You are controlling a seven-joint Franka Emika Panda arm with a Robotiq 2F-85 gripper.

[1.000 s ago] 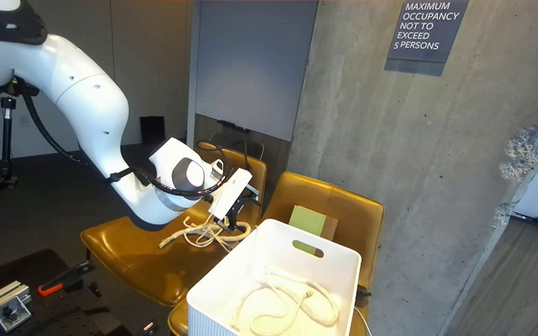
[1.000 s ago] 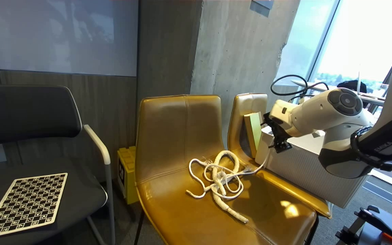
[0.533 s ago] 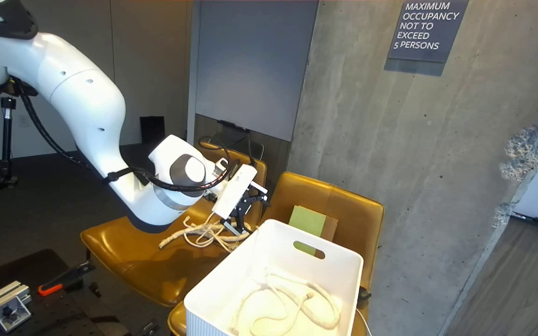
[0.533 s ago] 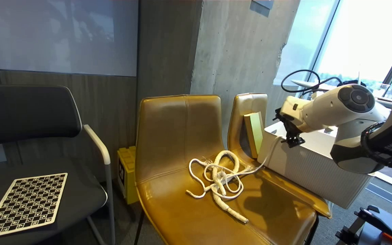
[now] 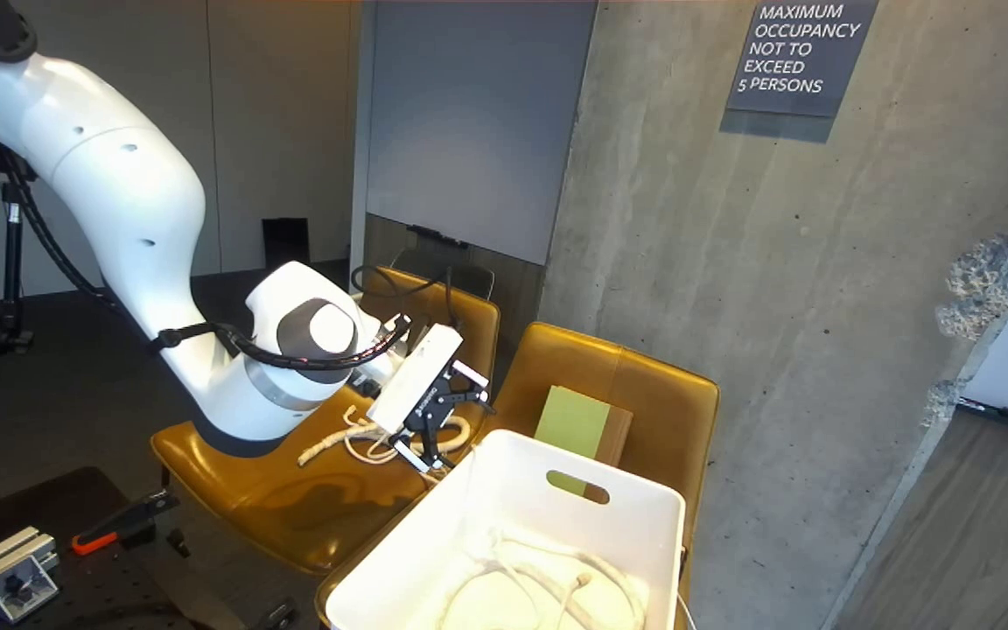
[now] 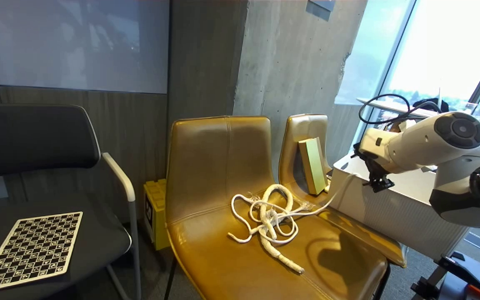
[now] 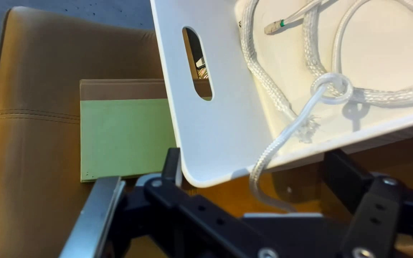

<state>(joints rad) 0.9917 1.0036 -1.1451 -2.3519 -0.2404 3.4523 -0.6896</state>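
I look down into the white bin (image 5: 504, 477) in an exterior view, and past the tangled rope (image 6: 270, 216) toward the bin in an exterior view. Both share bin and rope; my wrist view peers past the tool (image 7: 254, 159), close above the bin.

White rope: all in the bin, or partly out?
Partly out: the white rope hangs out of the bin in the wrist view and reaches the brown chair in an exterior view.

In an exterior view, your bin (image 6: 398, 216) rests on one chair (image 6: 306, 127); rope (image 6: 271, 217) runs leftward from it onto another chair (image 6: 227, 187).
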